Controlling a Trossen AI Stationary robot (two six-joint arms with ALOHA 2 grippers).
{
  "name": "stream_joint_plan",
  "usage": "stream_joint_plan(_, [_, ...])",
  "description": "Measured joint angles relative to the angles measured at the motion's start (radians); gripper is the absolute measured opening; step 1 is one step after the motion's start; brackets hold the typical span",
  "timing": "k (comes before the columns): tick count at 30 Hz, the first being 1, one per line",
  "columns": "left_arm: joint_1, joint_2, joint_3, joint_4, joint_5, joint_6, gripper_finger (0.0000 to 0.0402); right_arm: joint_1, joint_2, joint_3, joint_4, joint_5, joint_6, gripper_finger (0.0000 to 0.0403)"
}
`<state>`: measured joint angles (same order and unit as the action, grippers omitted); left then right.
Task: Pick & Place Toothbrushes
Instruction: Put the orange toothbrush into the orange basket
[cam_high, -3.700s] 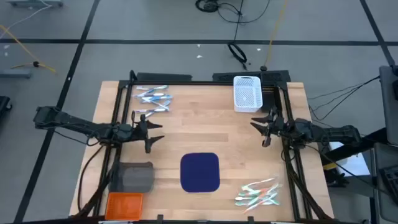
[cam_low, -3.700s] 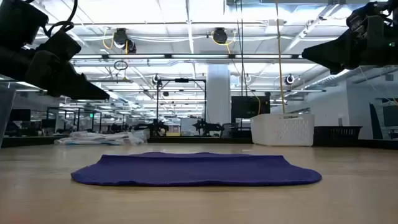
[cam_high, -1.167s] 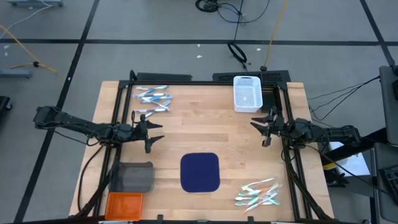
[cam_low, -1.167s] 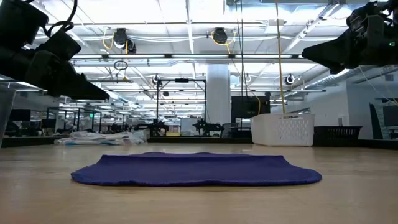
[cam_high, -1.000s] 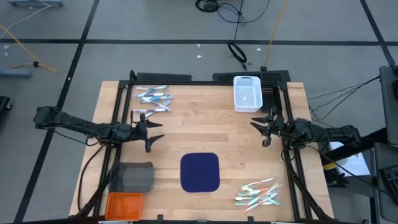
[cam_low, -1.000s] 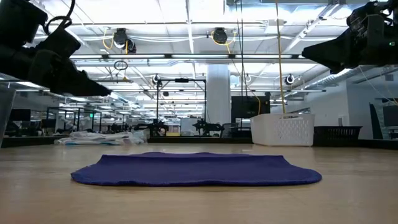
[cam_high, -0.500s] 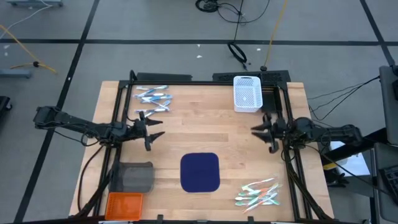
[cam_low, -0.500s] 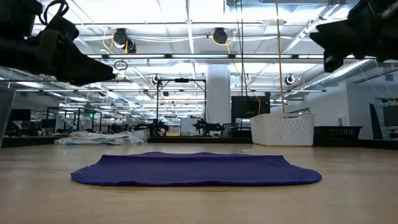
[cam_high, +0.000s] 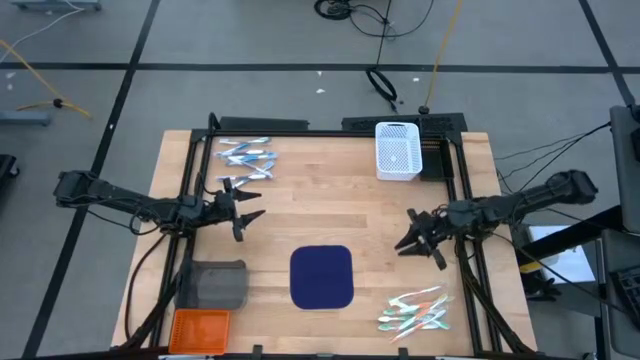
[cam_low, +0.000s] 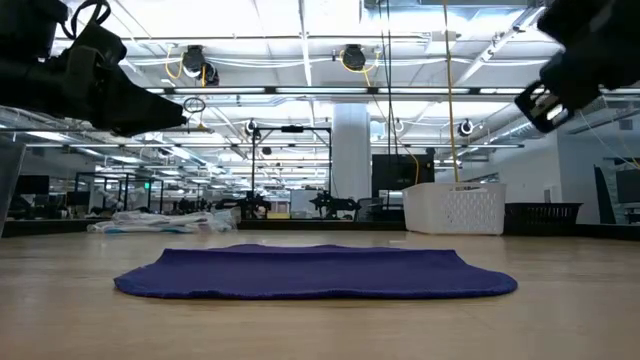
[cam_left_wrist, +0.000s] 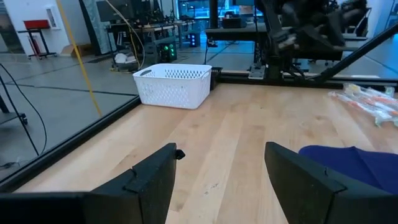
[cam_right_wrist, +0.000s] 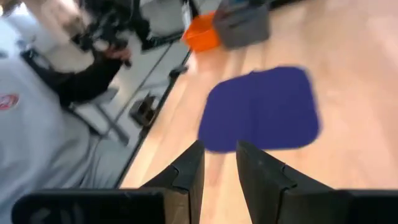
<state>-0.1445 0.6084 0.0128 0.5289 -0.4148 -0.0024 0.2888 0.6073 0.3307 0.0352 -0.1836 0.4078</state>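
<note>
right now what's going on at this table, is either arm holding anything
Nothing is held yet. The left gripper hangs open and empty above the wooden table, near the pile of blue-and-white plastic toothbrushes. The right gripper is empty too, jaws slightly apart, between the white perforated basket and the pile of green, white and orange-pink toothbrushes. The navy rectangular mat is bare.

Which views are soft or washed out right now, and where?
Right wrist view: motion-smeared throughout, navy mat and orange bin soft-edged. Low view: ceiling lights glare, both arms dark silhouettes, right gripper smeared. Left wrist view: sharp on the white basket, far arm blurred. High view: evenly lit, sharp.
</note>
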Motion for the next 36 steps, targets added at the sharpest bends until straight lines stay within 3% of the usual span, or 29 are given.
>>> stream_joint_plan(8, [0.0,0.0,0.0,0.001,0.0,-0.008,0.0246,0.16,0.257,0.141,-0.104,0.002,0.12,0.0084])
stream_joint_plan(16, [0.0,0.0,0.0,0.006,0.0,-0.059,0.0246,0.297,0.434,0.162,-0.155,0.002,0.324,0.0084])
stream_joint_plan(24, [0.0,0.0,0.0,0.006,0.0,-0.06,0.0246,0.378,0.526,0.162,-0.155,0.0,0.437,0.0084])
stream_joint_plan(36, [0.0,0.0,0.0,0.006,0.001,-0.059,0.0246,0.394,0.568,0.163,-0.225,-0.001,0.471,0.0084])
